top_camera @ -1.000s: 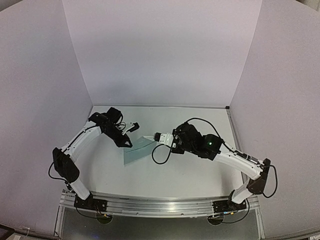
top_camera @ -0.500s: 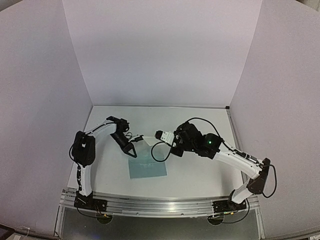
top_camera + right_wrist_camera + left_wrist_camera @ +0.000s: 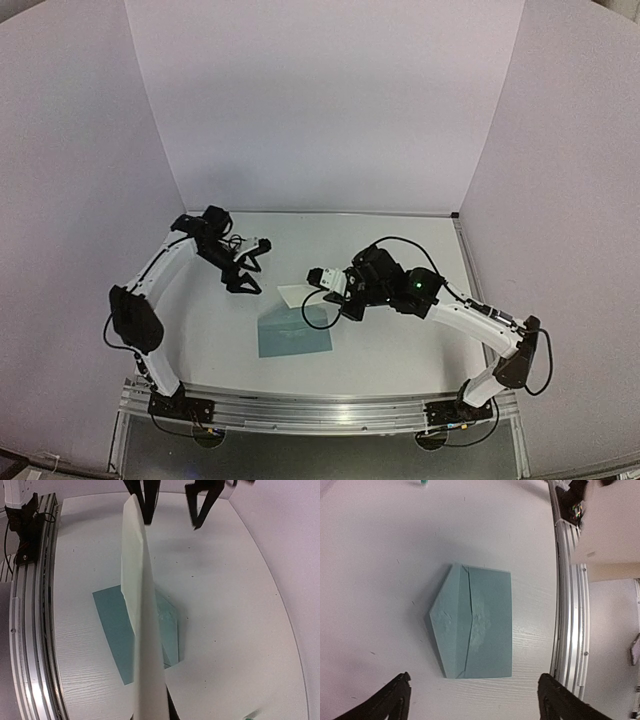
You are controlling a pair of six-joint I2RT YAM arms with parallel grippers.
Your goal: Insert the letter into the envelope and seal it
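Note:
The teal envelope (image 3: 295, 334) lies flat on the table near the front edge. In the left wrist view the envelope (image 3: 487, 625) has its triangular flap folded out, away from the body. My left gripper (image 3: 251, 264) hangs open behind and to the left of it, touching nothing; its dark fingertips (image 3: 395, 700) frame the bottom of that view. My right gripper (image 3: 318, 281) is shut on the pale cream letter (image 3: 294, 294), which sticks out over the envelope's far edge. In the right wrist view the letter (image 3: 142, 630) is edge-on and hides my fingers and part of the envelope (image 3: 112, 625).
An aluminium rail (image 3: 570, 605) runs along the table's near edge, close to the envelope. White walls enclose the back and sides. The right arm's black cable loop (image 3: 318, 318) hangs just above the envelope. A small green object (image 3: 422, 482) lies far off on the table.
My left gripper has let go of the envelope, opened wide and drawn back to the left. The envelope has gone from tilted up to flat. The right gripper has moved the letter slightly nearer.

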